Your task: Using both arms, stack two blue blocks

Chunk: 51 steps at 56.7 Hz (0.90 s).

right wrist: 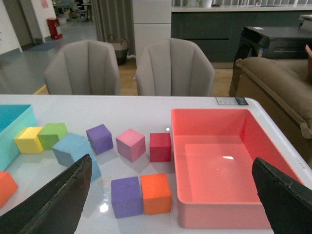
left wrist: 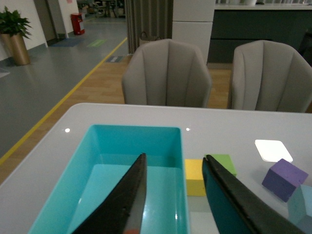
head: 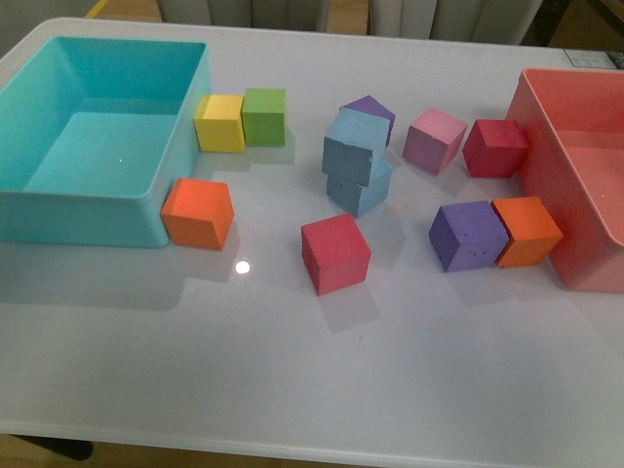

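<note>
Bare bench (head: 292,370) is seen nearest; mid-bench, two blue blocks (head: 356,146) are stacked, skewed. Both hands released; stacking judged done, nudging optional.

White table (head: 292,390), two blue blocks stacked mid-table — upper blue block (head: 354,146) skewed on lower blue block (head: 361,185), red cube (head: 335,253) in front, purple cube (head: 370,112) behind, turquoise bin (head: 93,146) left, pink bin (head: 575,166) right — no arms in frame
</note>
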{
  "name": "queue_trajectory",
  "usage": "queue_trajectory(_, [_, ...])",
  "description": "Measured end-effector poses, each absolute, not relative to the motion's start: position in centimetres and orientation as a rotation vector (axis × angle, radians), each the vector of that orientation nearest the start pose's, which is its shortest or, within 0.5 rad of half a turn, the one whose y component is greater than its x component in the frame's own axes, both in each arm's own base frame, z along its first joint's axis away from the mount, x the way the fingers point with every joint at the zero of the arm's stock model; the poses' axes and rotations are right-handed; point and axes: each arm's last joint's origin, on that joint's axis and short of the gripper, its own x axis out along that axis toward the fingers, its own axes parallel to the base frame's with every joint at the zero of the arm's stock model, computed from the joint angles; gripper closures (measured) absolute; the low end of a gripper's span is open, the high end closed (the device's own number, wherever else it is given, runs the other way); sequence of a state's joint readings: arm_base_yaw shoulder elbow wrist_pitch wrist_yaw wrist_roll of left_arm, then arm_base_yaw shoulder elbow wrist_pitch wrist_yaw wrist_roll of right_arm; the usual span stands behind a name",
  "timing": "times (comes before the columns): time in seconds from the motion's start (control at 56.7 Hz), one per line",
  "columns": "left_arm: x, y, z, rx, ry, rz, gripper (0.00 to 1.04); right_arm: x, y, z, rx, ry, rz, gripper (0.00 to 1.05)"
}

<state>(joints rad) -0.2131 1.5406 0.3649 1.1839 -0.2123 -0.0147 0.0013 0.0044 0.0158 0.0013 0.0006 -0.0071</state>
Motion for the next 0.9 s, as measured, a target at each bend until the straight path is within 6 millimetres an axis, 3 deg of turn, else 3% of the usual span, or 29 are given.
queue_trajectory(0.053, [23.9, -4.1, 16.3, -0.014, 0.004, -0.002, 0.93, 9.7, 0.0, 16.9, -0.007, -0.013, 0.001, 0.09])
queue_trajectory(0.088, [23.4, -3.9, 16.2, -0.013, 0.008, -0.005, 0.94, 9.7, 0.0, 16.9, -0.007, -0.013, 0.001, 0.09])
queue_trajectory(0.564, [23.0, -3.7, 16.3, -0.01, -0.001, -0.001, 0.07, 9.7, 0.0, 16.9, -0.007, -0.013, 0.001, 0.09])
queue_trajectory(0.74, [23.0, -3.6, 16.3, -0.009, 0.0, -0.001, 0.09, 9.7, 0.0, 16.9, -0.007, -0.013, 0.001, 0.09])
queue_trajectory(0.899, [20.9, -2.6, 16.2, -0.006, 0.013, -0.006, 0.4, 9.7, 0.0, 16.9, -0.007, -0.013, 0.001, 0.09])
